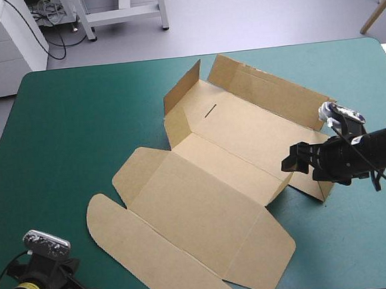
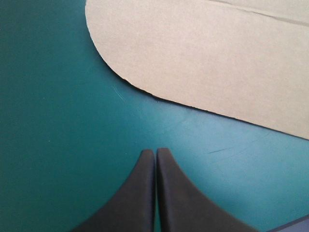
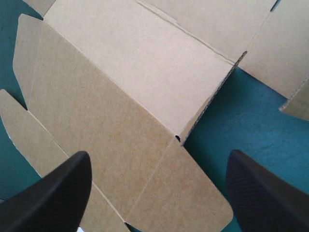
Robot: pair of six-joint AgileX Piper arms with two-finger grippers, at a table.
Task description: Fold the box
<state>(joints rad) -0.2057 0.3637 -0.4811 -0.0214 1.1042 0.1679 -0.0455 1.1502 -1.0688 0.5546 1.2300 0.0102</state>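
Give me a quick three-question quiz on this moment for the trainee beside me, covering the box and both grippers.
1. True or false: the left gripper is shut on the box.
2. The right gripper is: A) open, B) shut, C) out of view.
3. Fill in: the box's raised walls stand on the side toward the ___ edge of the teal-green cover.
Key: 1 false, it is shut on nothing, above bare cover beside the box; 2 A; 3 far.

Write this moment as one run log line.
box: partly raised | left gripper: shut, off box | right gripper: open, over box edge
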